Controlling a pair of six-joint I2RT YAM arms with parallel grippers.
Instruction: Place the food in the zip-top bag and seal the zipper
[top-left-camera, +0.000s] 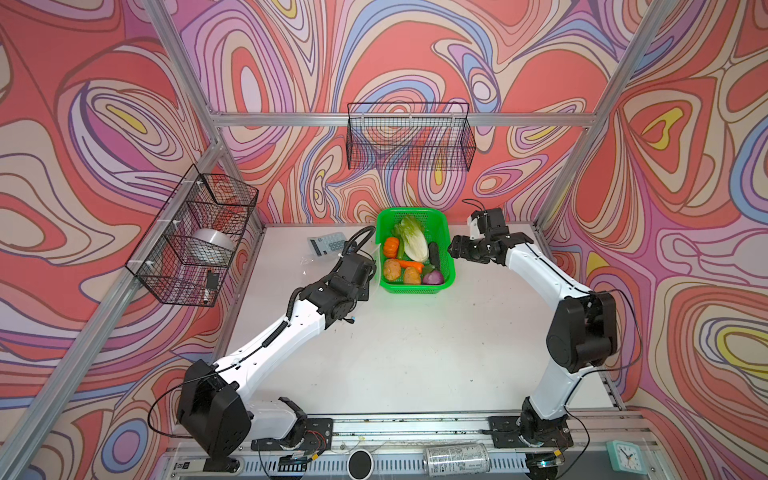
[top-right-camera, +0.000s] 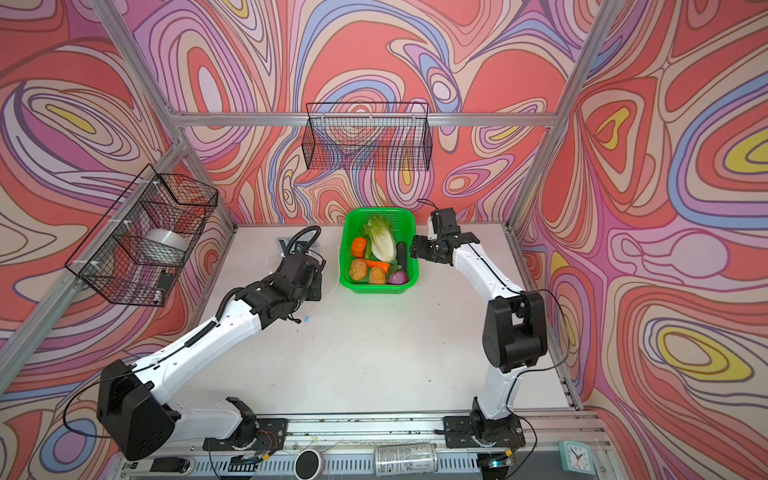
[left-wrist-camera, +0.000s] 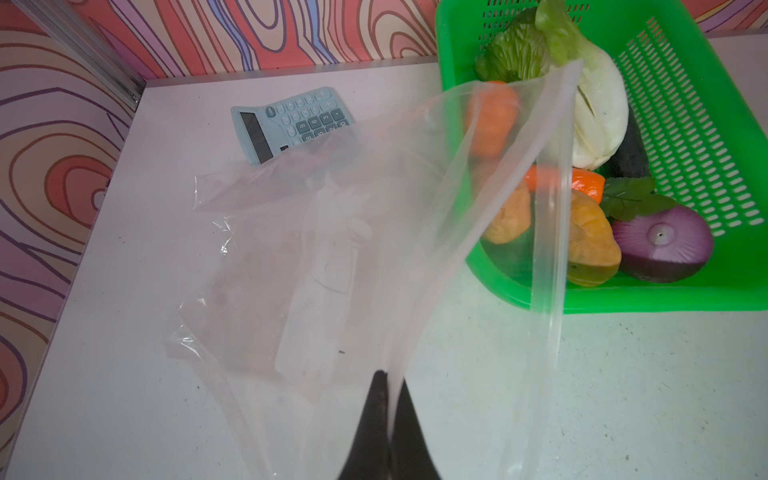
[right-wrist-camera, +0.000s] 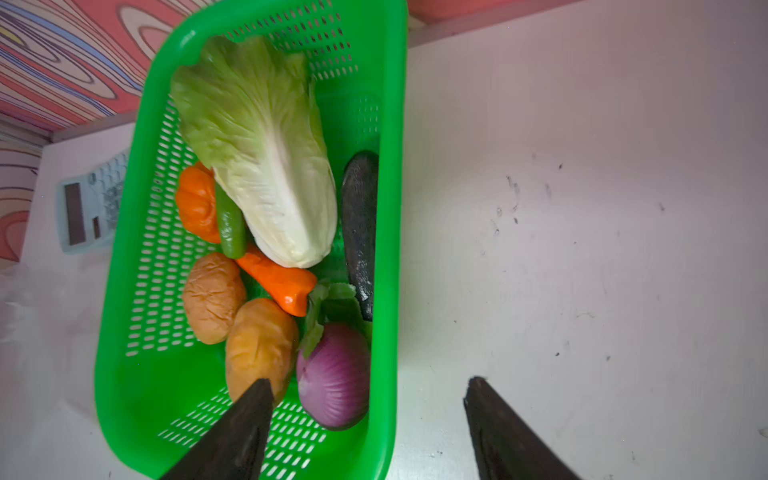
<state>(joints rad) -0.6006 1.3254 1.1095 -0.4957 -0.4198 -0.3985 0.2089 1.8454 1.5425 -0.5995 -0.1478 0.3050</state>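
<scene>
The left gripper (left-wrist-camera: 387, 376) was clamped tight on the zip-top bag (left-wrist-camera: 365, 257), pinching one lip of it just left of the green basket (top-left-camera: 415, 289). The zipper (left-wrist-camera: 552, 232) ran near-to-far alongside the basket's left wall, lifted off the table (top-left-camera: 415, 353). The clear body sagged left and far toward the calculator (left-wrist-camera: 286, 120), film overlapping one corner of it. The mouth looked parted, though through clear film I couldn't be sure.

The food (top-left-camera: 392, 269) sat all in the basket. The cabbage (top-left-camera: 413, 243) lay near-to-far, leaves far, white base near. The dark cucumber (top-left-camera: 433, 253) lay parallel against the right wall, and the carrot (top-left-camera: 409, 263) crosswise, left-to-right.

The right gripper (right-wrist-camera: 368, 382) hung wide open and empty, straddling the basket's right rim, one finger by the onion (right-wrist-camera: 334, 374), the other over bare table. There was plenty of open table near and right.
</scene>
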